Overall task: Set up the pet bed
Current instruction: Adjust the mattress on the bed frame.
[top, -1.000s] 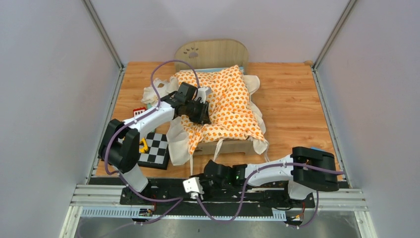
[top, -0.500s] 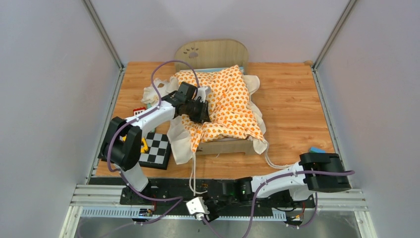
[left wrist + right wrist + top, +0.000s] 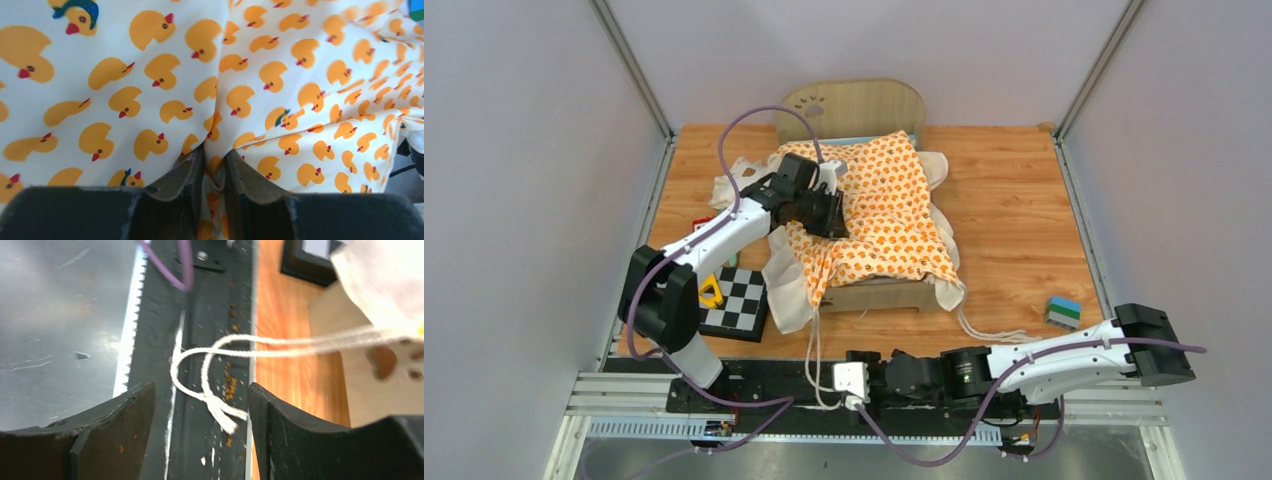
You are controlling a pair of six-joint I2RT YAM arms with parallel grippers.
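The pet bed [image 3: 879, 296] stands at the middle back of the table, its rounded headboard [image 3: 849, 105] bearing a paw print. An orange duck-print cushion [image 3: 884, 210] with cream edging lies rumpled over it. My left gripper [image 3: 826, 212] is over the cushion's left side, shut on a fold of the duck fabric [image 3: 215, 152]. White tie cords [image 3: 816, 345] trail from the cushion's front corner over the table edge. My right gripper [image 3: 849, 381] is raised above the near rail. In the right wrist view it [image 3: 200, 390] is open, and the cord ends [image 3: 215, 407] lie loose on the black rail between its fingers.
A black-and-white checkered box [image 3: 736, 303] with a yellow piece [image 3: 712, 292] sits left of the bed, and a red-and-white item [image 3: 706, 222] lies behind it. A small blue-green block [image 3: 1063, 312] is at the right front. Another cord [image 3: 984, 330] lies right of the bed. Grey walls enclose the table.
My right arm has swung its elbow out to the right, uncovering the blue-green block, and its jaws have widened. My left gripper has drawn the cushion fold slightly toward the headboard.
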